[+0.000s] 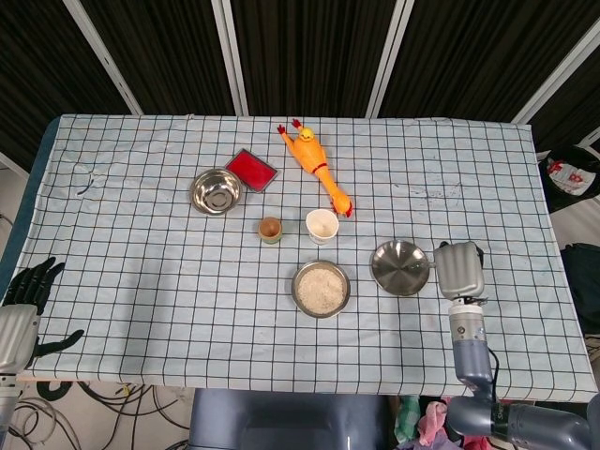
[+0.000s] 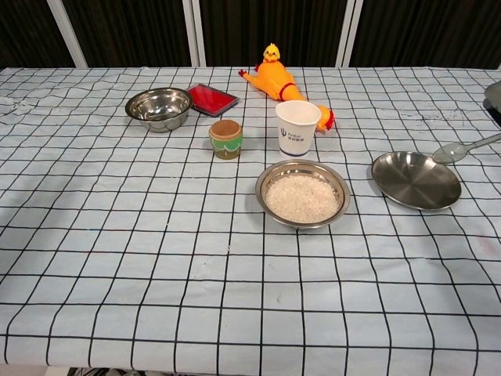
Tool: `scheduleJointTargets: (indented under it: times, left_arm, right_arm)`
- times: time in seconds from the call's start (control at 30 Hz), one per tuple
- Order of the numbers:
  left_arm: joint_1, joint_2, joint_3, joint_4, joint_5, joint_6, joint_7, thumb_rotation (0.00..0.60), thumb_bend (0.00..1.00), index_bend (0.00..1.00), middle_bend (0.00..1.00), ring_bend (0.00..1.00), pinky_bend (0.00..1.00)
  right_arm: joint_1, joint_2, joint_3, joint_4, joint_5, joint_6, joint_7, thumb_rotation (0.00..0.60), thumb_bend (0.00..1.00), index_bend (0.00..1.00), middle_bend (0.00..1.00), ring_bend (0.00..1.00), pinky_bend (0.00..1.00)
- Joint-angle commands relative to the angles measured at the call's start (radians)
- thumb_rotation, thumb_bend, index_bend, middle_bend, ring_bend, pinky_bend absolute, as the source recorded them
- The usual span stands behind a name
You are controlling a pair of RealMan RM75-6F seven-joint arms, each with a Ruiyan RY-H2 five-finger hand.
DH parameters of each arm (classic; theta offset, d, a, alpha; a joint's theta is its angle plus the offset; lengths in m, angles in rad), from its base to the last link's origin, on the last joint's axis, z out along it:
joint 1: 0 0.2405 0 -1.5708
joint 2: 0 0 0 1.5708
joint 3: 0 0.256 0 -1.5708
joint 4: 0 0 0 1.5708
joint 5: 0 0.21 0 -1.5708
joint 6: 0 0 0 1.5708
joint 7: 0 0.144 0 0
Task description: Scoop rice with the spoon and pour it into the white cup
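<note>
Right robot hand (image 1: 458, 269) beside empty steel plate (image 2: 416, 179), gripping spoon (image 2: 463, 148) over plate edge. Left robot hand (image 1: 28, 298) spread, over bench (image 2: 117, 258) corner. White cup (image 2: 297, 128) behind rice bowl (image 2: 304, 193).

We take the bowl of rice (image 1: 321, 288) as our centre. The white cup (image 1: 322, 225) stands at twelve, the small pot (image 1: 270, 229) at eleven beside it. The empty plate (image 1: 400, 267) lies at three, with the spoon (image 2: 463, 148) past it. The empty bowl (image 1: 216, 190), tray (image 1: 251, 170) and toy chicken (image 1: 315, 167) sit farther back.
</note>
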Motion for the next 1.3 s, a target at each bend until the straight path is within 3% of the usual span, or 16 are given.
scheduleJointTargets:
  times: [0.03, 0.63, 1.0, 1.17, 1.3]
  left_arm:
    - [-0.001, -0.001, -0.001, 0.0, -0.002, -0.002, 0.001, 0.6, 0.02, 0.0, 0.0, 0.0, 0.0]
    - [-0.008, 0.003, -0.003, -0.004, -0.014, -0.022, 0.001, 0.6, 0.02, 0.0, 0.0, 0.0, 0.0]
    - [-0.01, 0.007, -0.006, -0.007, -0.02, -0.026, -0.001, 0.6, 0.02, 0.0, 0.0, 0.0, 0.0]
    - [-0.008, 0.007, -0.004, -0.008, -0.016, -0.023, 0.0, 0.6, 0.02, 0.0, 0.0, 0.0, 0.0]
    - [-0.007, 0.006, -0.004, -0.007, -0.015, -0.02, 0.0, 0.6, 0.02, 0.0, 0.0, 0.0, 0.0]
  right_arm:
    - [-0.002, -0.033, 0.013, 0.038, 0.02, -0.015, 0.01, 0.6, 0.43, 0.65, 1.0, 1.0, 1.0]
    - [-0.007, -0.165, 0.061, 0.189, 0.093, -0.071, 0.048, 0.6, 0.39, 0.61, 1.0, 1.0, 1.0]
    - [-0.016, -0.179, 0.065, 0.195, 0.083, -0.075, 0.053, 0.6, 0.35, 0.41, 1.0, 1.0, 1.0]
    - [-0.022, -0.173, 0.063, 0.166, 0.075, -0.065, 0.047, 0.6, 0.31, 0.23, 1.0, 1.0, 1.0]
    - [-0.032, -0.157, 0.055, 0.125, 0.059, -0.049, 0.048, 0.6, 0.29, 0.16, 1.0, 1.0, 1.0]
